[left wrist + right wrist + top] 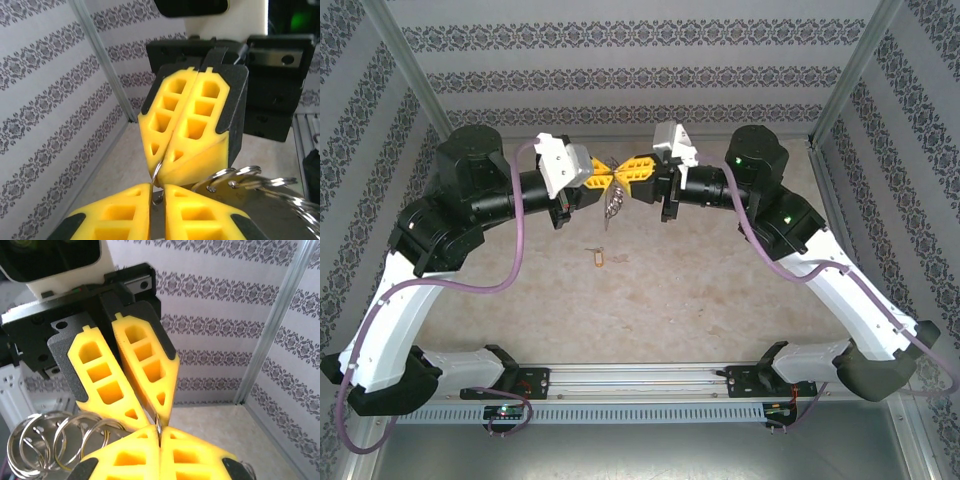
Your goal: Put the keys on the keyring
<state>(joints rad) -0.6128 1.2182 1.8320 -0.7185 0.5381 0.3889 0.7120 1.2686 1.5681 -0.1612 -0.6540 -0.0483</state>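
a: how's the left side?
b: left gripper (607, 181) is slightly open at the thin keyring (156, 174), up in the air over the back middle of the table (700, 290).
a: and under it?
b: a yellow tag (597, 258) lies on the table; the keys (612, 206) hang bunched just below the tips.
a: right side?
b: right gripper (627, 183) is tip to tip with the left, nipping the same loop.
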